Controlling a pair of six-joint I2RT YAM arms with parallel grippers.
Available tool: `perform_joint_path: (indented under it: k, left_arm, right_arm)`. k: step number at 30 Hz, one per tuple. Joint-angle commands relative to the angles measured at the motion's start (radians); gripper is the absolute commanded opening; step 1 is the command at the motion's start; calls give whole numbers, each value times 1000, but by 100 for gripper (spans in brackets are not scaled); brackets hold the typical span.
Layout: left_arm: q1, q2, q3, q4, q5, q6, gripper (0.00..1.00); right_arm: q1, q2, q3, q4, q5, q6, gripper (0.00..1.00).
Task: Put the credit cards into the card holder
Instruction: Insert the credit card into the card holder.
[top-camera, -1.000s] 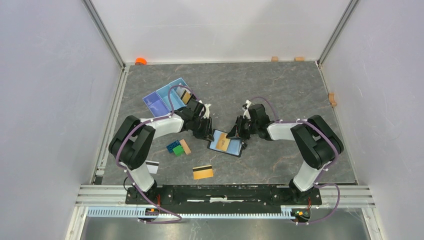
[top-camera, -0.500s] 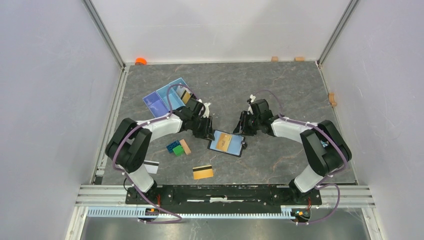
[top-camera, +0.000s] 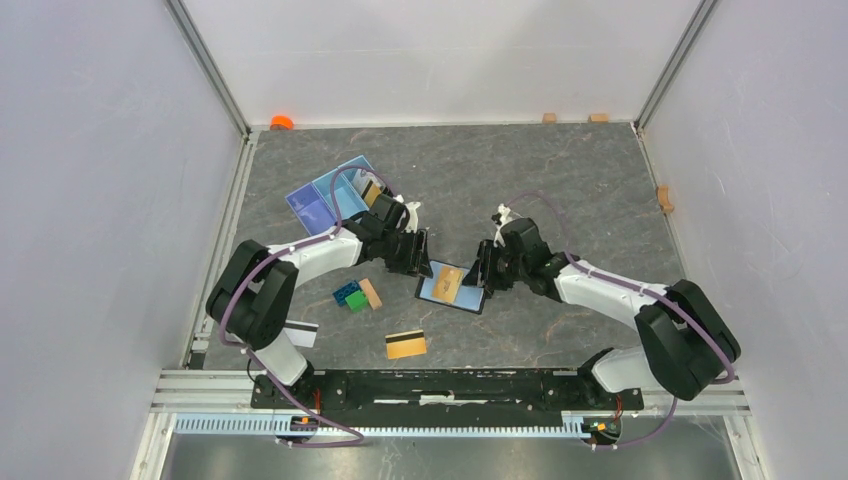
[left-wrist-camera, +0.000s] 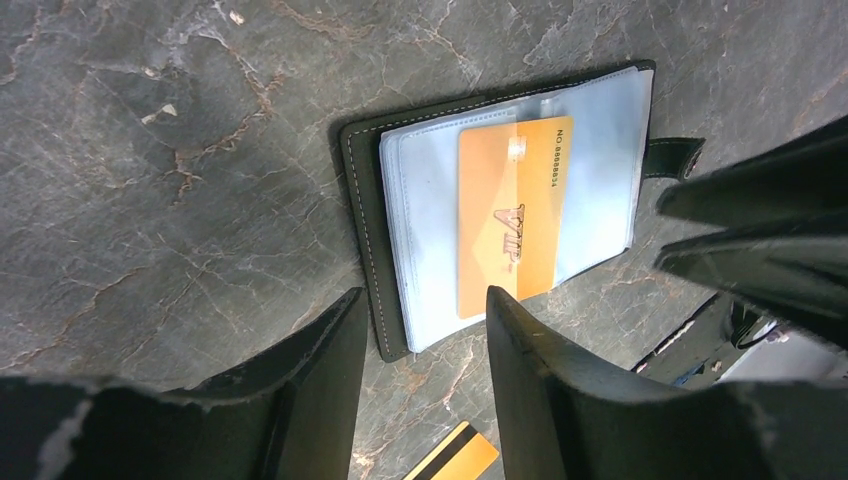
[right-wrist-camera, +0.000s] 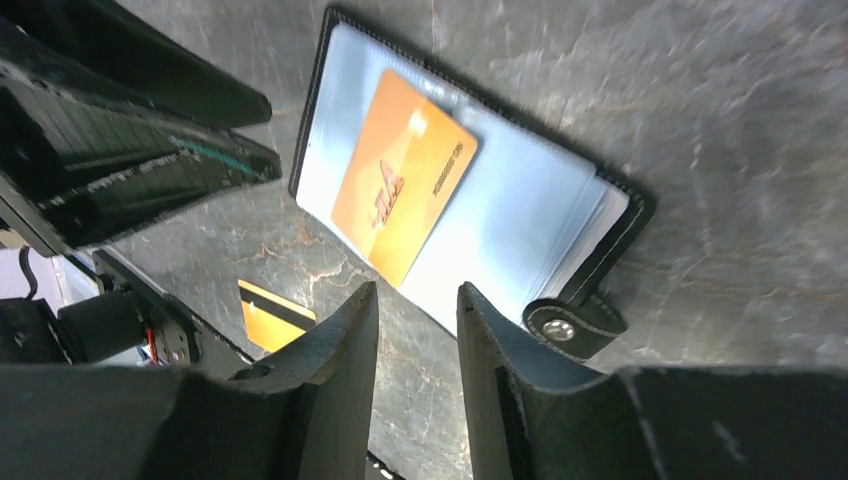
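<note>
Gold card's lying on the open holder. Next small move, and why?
Probably nudge the gold card deeper into the card holder with the right gripper, left gripper steadying: the card lies askew, one end at the holder's edge, and both grippers are open.

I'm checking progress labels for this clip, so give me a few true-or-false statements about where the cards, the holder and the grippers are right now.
1. The card holder lies open on the table. True.
2. An orange card lies on the holder's light blue lining. True.
3. The left gripper grips a card. False: its fingers are apart with nothing between them.
4. The gold striped card is in the blue tray. False: it lies flat on the table, apart from the tray.
5. The right gripper holds nothing. True.
</note>
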Motion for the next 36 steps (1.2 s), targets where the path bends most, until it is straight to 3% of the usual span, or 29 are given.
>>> perform_joint_path:
  k: [1, 11, 36]
  left_arm:
    - [-5, 3, 15, 42, -1, -22, 53]
    - [-6, 42, 5, 53, -17, -26, 45]
    - [-7, 56, -34, 121, 95, -91, 37]
  right_arm:
    - [49, 17, -22, 92, 12, 73, 39]
    - [92, 122, 3, 130, 49, 101, 31]
    - [137, 307, 181, 206, 55, 83, 27]
